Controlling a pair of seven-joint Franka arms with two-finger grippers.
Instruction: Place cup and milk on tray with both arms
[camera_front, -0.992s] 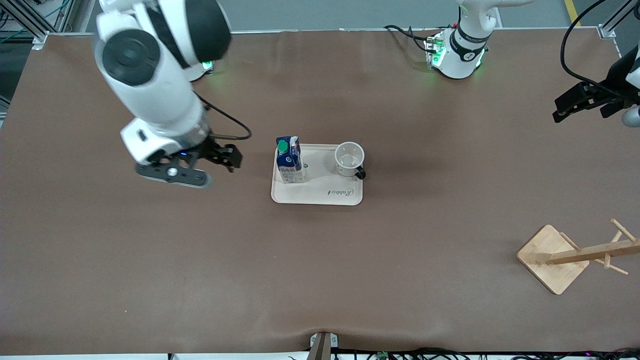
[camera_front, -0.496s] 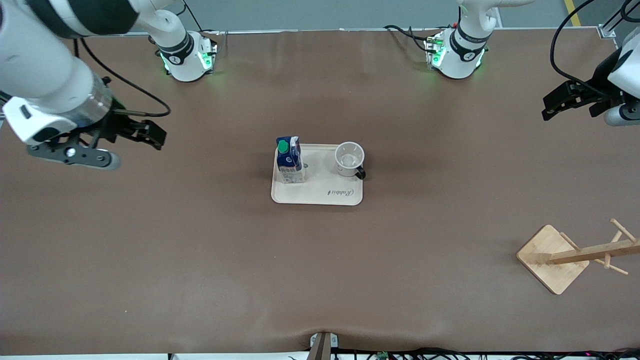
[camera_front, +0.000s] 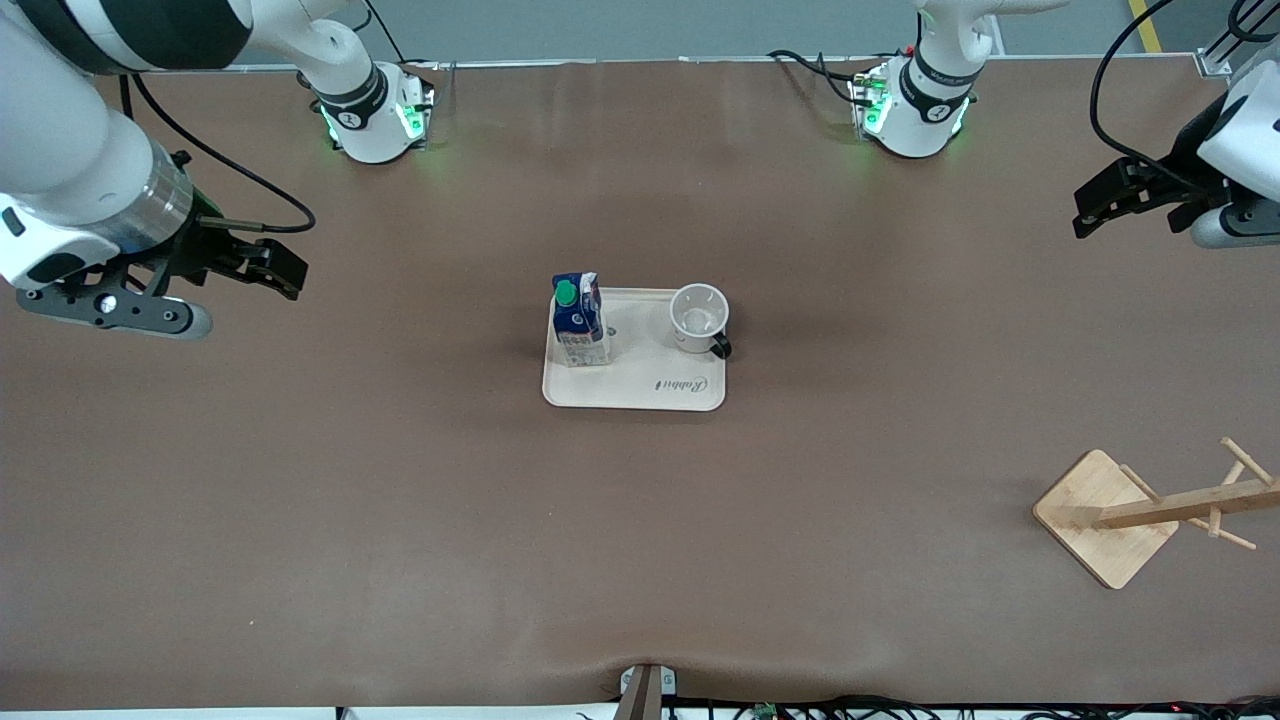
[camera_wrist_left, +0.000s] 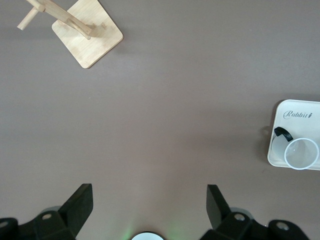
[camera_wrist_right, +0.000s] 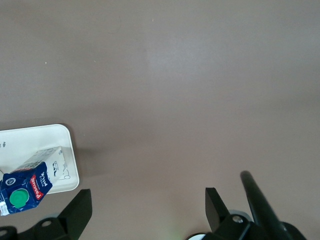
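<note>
With both things already standing on the tray (camera_front: 634, 385), each pincer hangs empty and wide over bare bench, well clear. From the right pincer (camera_front: 262, 266) the milk (camera_front: 579, 322) is nearest, long axis upright, cap up; from the left pincer (camera_front: 1117, 196), the cup (camera_front: 698, 318), mouth up, handle toward the tray's edge.

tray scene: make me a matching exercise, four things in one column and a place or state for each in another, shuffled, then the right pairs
Things:
1. milk
2. cup
3. wooden rack
4. right gripper

Places or states:
A. open, over bare table at the right arm's end
B. on the tray, handle pointing off its edge
C. on the table at the left arm's end
D. upright on the tray, green cap on top

Pairs: 1-D, 2-B, 3-C, 4-A
</note>
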